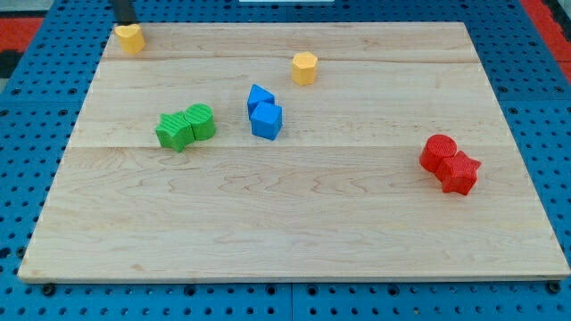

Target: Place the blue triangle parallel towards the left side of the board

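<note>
Two blue blocks touch near the board's middle. The upper one (260, 96) looks like the blue triangle, and the lower one (267, 120) is a blue cube. My tip (126, 23) is at the board's top left corner, right behind a yellow block (130, 37) and touching or nearly touching it. The tip is far up and to the left of the blue blocks.
A yellow hexagon (304, 68) sits up and right of the blue pair. Two green blocks (175, 131) (202, 120) touch each other left of the blue pair. Two red blocks (438, 152) (460, 173) touch at the right. The wooden board (268, 232) lies on a blue pegboard.
</note>
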Available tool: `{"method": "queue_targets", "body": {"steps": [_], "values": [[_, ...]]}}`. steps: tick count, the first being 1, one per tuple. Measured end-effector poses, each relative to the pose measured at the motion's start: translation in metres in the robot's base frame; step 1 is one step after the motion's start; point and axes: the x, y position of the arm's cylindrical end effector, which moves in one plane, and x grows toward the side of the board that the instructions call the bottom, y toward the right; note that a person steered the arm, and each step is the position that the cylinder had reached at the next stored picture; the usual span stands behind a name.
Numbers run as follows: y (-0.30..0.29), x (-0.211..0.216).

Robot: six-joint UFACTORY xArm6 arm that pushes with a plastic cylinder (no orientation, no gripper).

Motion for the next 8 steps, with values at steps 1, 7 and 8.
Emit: {"method": "queue_targets", "body": {"steps": [1,7,8], "values": [[0.084,-0.004],[0.397,0.149],[0.318,0.164]]}}
